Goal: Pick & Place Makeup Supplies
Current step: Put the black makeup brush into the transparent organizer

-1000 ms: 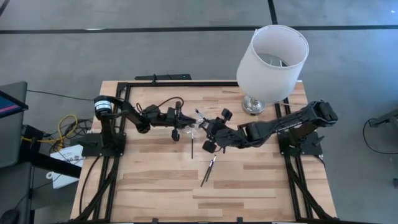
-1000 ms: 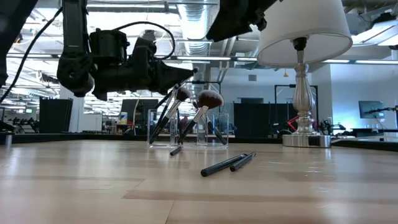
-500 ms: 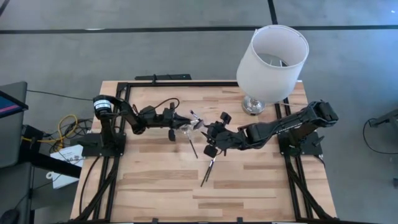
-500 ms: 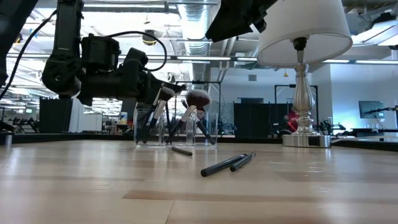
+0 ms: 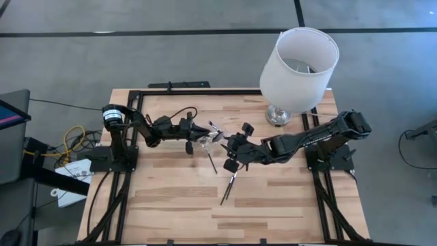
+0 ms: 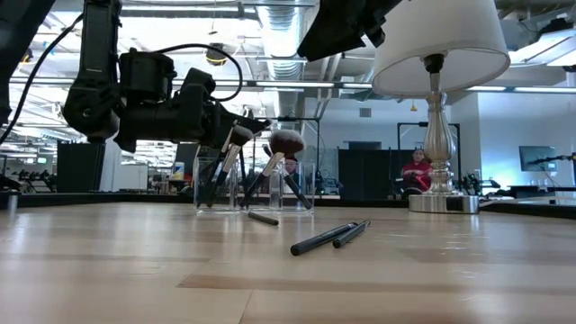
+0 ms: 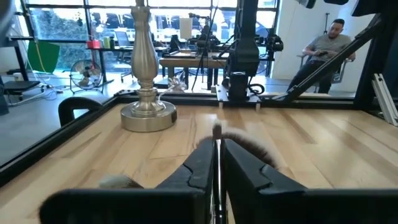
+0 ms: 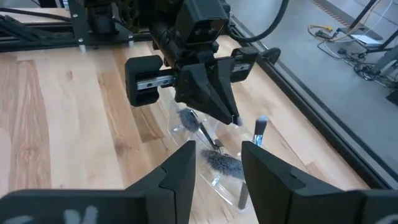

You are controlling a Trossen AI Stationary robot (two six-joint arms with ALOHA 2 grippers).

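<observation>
Bare pale wooden tabletop (image 5: 171, 205) lies wide in front; left gripper (image 8: 231, 117) pinches a thin silver-handled brush (image 7: 217, 163) over the clear plastic holder (image 6: 254, 186), right gripper (image 5: 227, 147) parted nearby.

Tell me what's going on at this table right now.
Two robot arms are sorting makeup brushes into a clear holder mid-table. The left claw is at the holder with a brush between its fingers, above the brushes already standing inside. The right claw waits open just beside it, holding nothing. Three more brushes lie loose on the wood: one near the holder and a pair closer in.
</observation>
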